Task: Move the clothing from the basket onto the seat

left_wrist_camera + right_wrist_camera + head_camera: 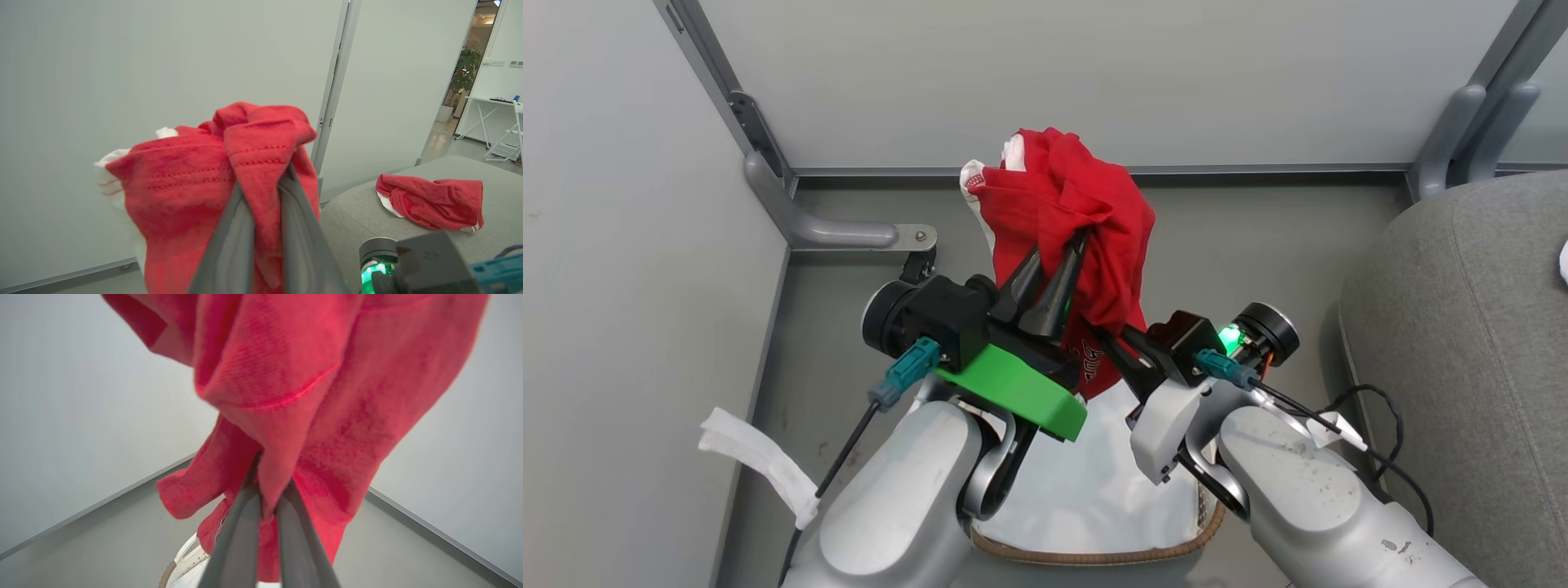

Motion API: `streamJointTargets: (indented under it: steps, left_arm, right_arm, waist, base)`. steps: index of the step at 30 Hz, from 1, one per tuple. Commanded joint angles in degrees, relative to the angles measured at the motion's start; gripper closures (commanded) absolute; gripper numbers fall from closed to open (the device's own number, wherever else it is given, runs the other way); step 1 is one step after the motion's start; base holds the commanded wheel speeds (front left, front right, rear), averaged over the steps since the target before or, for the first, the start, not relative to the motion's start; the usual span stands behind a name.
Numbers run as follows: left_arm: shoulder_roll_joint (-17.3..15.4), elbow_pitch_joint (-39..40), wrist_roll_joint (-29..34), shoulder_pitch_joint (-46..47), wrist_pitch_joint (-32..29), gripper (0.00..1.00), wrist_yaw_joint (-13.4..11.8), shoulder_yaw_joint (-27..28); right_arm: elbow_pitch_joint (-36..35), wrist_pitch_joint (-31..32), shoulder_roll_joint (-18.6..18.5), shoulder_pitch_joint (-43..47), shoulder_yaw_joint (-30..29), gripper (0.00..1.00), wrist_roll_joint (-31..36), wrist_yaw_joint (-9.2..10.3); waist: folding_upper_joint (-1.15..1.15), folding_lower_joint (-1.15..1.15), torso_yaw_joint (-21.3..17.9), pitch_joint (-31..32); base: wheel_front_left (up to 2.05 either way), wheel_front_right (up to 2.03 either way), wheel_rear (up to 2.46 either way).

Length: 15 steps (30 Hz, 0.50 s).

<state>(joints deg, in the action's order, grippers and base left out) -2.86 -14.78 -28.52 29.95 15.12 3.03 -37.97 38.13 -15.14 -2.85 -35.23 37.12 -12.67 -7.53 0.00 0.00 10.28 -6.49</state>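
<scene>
A: Status?
B: Both pincers are clamped on the red garment (1062, 196), held mid-frame in the head view, above the basket (1094, 558). The left pincer (1058, 249) pinches an upper fold, the right pincer (1107, 339) a lower one.
A: Risks?
B: Thin folds, so either could slip on the swing to the seat (1462, 327) at the right edge. The hem hangs low and may catch the rim or the cable (1372, 408). If the arms spread, one grip gets yanked loose.
A: Second garment (433, 200)?
B: On the seat, right side of the left wrist view.
</scene>
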Motion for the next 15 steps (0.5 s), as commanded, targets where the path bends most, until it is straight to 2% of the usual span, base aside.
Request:
streamJointTargets:
  steps: [1, 9, 10, 11, 15]
  left_arm:
    - [-0.11, -0.03, -0.16, 0.69, 0.04, 1.0, -0.18, 0.38]
    - [-0.12, -1.39, 0.07, 0.46, 0.04, 1.0, 0.1, 0.72]
    - [-0.11, -1.41, 0.08, 0.57, 0.04, 0.84, -0.02, 0.91]
    - [-0.12, -2.13, 0.32, 0.55, 0.02, 0.0, -0.33, 0.76]
    - [-0.13, -3.14, 1.48, 0.64, 0.03, 0.0, -0.71, 1.82]
  right_arm:
    - [0.25, 0.0, -0.22, -0.48, 0.2, 1.0, -0.81, 0.08]
    - [0.09, 0.0, -0.22, -0.65, 0.81, 1.0, -1.29, 0.08]
    - [0.0, 0.0, -0.22, -0.65, 0.8, 1.0, -1.41, 0.08]
    - [-0.17, 0.0, -0.2, -0.6, 0.86, 1.0, -1.42, 0.08]
    - [-1.09, 0.0, -0.2, -0.14, 0.53, 1.0, -1.04, 0.08]
  waist:
    - [0.0, 0.0, -0.19, -0.1]
    - [0.0, 0.0, -1.23, -0.29]
    - [0.0, 0.0, -1.42, -0.36]
    - [0.0, 0.0, -1.66, -0.42]
    - [0.0, 0.0, -3.22, -0.77]
  base:
    - [0.0, 0.0, 0.0]
    - [0.0, 0.0, 0.0]
    - [0.0, 0.0, 0.0]
    - [0.0, 0.0, 0.0]
    - [0.0, 0.0, 0.0]
